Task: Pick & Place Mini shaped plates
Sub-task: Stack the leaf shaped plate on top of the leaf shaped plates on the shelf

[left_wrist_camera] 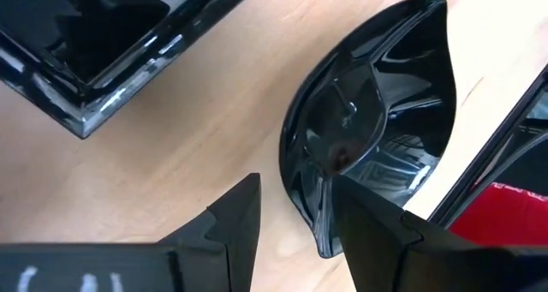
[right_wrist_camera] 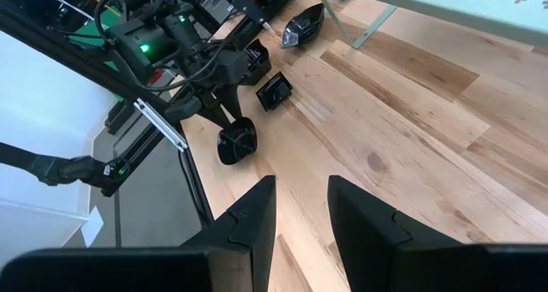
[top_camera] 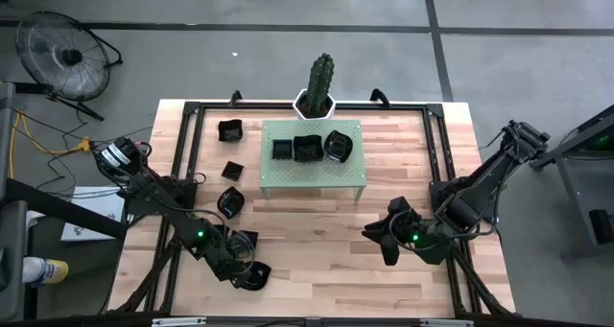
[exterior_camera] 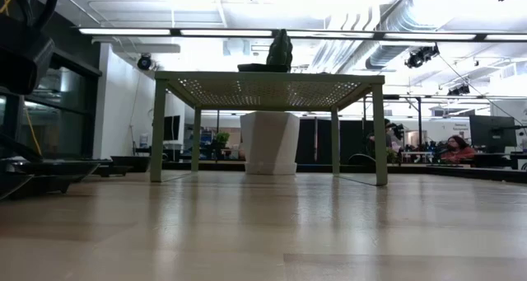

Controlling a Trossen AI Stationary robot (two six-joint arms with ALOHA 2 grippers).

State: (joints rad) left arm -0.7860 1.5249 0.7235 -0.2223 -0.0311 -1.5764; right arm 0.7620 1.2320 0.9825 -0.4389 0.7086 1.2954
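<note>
Hovering low over the front-left part of the table (top_camera: 317,269), the left gripper (left_wrist_camera: 295,211) has its two dark fingers (left_wrist_camera: 235,219) parted, straddling the near rim of a glossy black wavy-edged dish (left_wrist_camera: 368,121). One finger lies outside the rim, the other over the bowl; whether either pad touches the rim cannot be told, and the dish rests flat on the wood. In the high view this same dish (top_camera: 254,275) sits by the table's front edge under the left gripper (top_camera: 240,267). Just beside it lies a square black dish (left_wrist_camera: 103,44), close but apart.

Further back on the left side of the table lie more mini plates: a rounded one (top_camera: 230,201), a small square one (top_camera: 231,169), and another (top_camera: 229,129) near the back-left corner. On the pale green perforated stand (top_camera: 313,174) three black dishes sit in a row: one (top_camera: 281,149), a second (top_camera: 307,148), a third (top_camera: 337,145). A potted cactus (top_camera: 319,82) stands behind the stand.

The right gripper (right_wrist_camera: 300,208) waits above bare wood at the front-right of the table, fingers apart and holding nothing; high view position (top_camera: 389,233).
</note>
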